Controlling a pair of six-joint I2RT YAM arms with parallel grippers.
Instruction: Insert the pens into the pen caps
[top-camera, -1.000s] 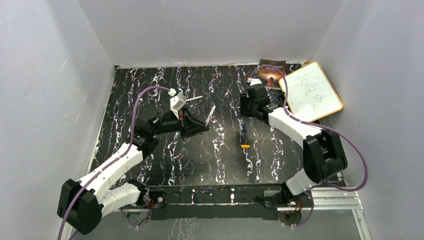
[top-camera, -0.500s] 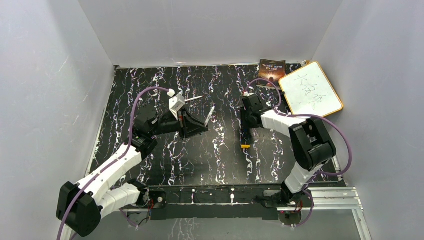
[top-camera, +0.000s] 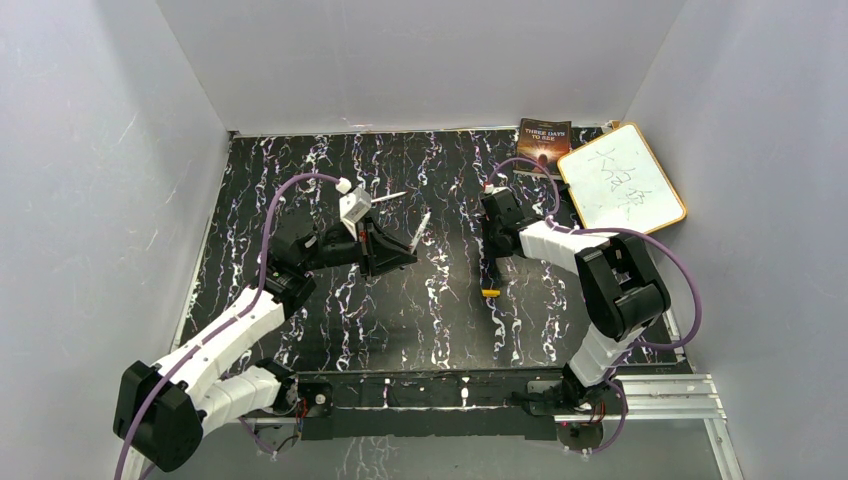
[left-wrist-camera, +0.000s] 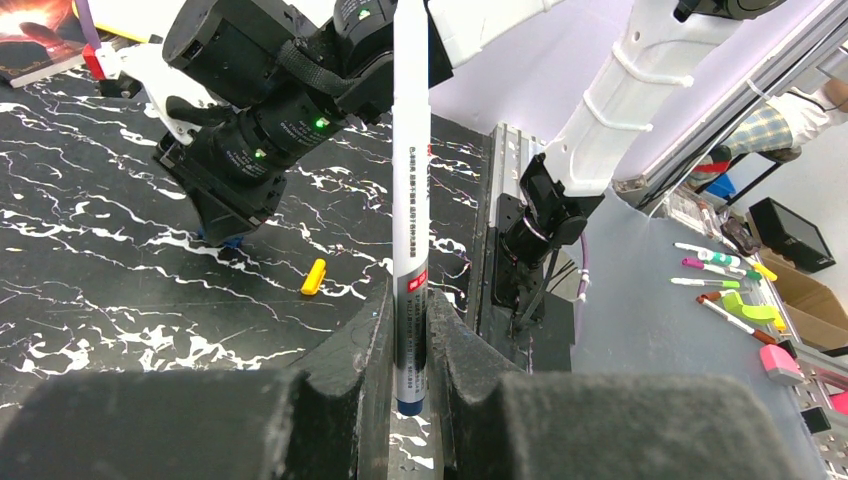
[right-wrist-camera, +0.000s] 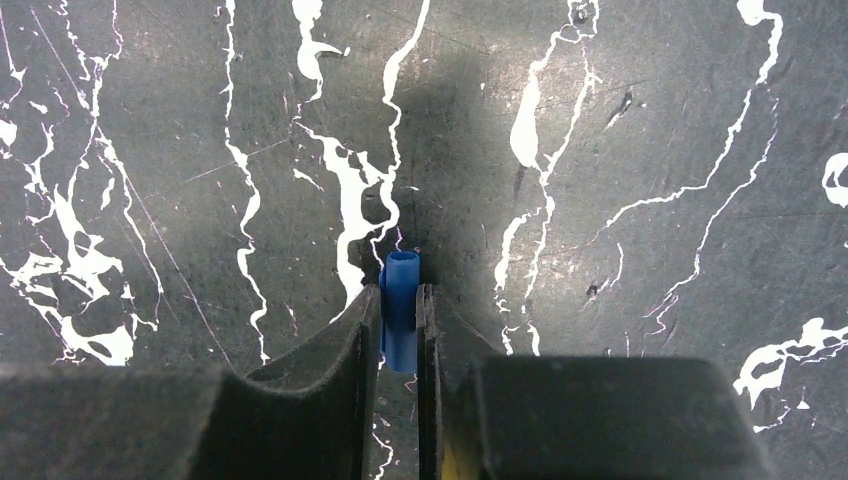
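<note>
Black marbled worktop (top-camera: 400, 330) carries 1 yellow cap (top-camera: 490, 293) nearest. Beyond it, the right claw (right-wrist-camera: 400, 300) pinches the blue cap (right-wrist-camera: 401, 280) down at the surface. The left claw (left-wrist-camera: 410, 310) clamps 1 pen (left-wrist-camera: 411, 150) aloft. So shallow a pinch may, I think, let the cap twist on lifting, spoiling alignment with the pen's tip.
</note>
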